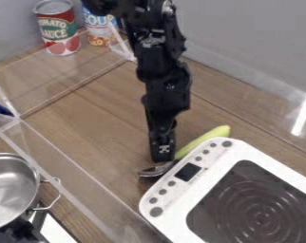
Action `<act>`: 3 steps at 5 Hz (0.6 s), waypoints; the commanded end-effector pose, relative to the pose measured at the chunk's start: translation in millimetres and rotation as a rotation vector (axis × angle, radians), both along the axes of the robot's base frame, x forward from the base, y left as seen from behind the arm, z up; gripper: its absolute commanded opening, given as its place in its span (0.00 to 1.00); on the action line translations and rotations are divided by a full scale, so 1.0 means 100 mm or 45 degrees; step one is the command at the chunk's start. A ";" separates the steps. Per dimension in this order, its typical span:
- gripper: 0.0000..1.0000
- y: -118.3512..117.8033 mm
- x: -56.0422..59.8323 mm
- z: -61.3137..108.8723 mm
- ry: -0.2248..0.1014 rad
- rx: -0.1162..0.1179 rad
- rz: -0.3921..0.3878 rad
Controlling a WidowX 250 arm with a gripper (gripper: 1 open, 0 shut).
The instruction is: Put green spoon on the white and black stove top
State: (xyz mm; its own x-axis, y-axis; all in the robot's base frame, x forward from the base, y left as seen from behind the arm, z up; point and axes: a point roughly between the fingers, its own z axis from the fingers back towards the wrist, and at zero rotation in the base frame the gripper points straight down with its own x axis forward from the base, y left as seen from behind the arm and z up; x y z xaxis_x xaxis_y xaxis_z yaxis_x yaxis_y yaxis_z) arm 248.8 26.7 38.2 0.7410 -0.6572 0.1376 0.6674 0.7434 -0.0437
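Note:
The green spoon point(201, 140) lies on the wooden table against the back-left edge of the white and black stove top point(244, 197). Its yellow-green handle points back right and its silver bowl point(152, 172) rests at the stove's left corner. My gripper point(157, 158) hangs from the black arm, pointing down, with its tips just above the table right by the spoon's neck. It stands open and holds nothing. Part of the spoon's middle is hidden behind the fingers.
A steel pot point(9, 191) sits at the lower left behind a clear plastic barrier point(66, 152). Two cans point(57, 27) stand at the back left by the wall. Bare wooden table point(99, 109) stretches left of the arm.

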 end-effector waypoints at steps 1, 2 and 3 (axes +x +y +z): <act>1.00 0.00 0.04 0.10 -0.062 -0.019 -0.006; 1.00 -0.02 0.05 0.08 -0.063 -0.009 0.031; 1.00 0.00 0.06 0.08 -0.065 -0.002 -0.028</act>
State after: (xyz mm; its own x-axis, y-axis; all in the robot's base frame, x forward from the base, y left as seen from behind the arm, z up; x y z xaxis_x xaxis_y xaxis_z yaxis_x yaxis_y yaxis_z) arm 249.9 25.6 37.8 0.7281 -0.6679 0.1545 0.6798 0.7324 -0.0376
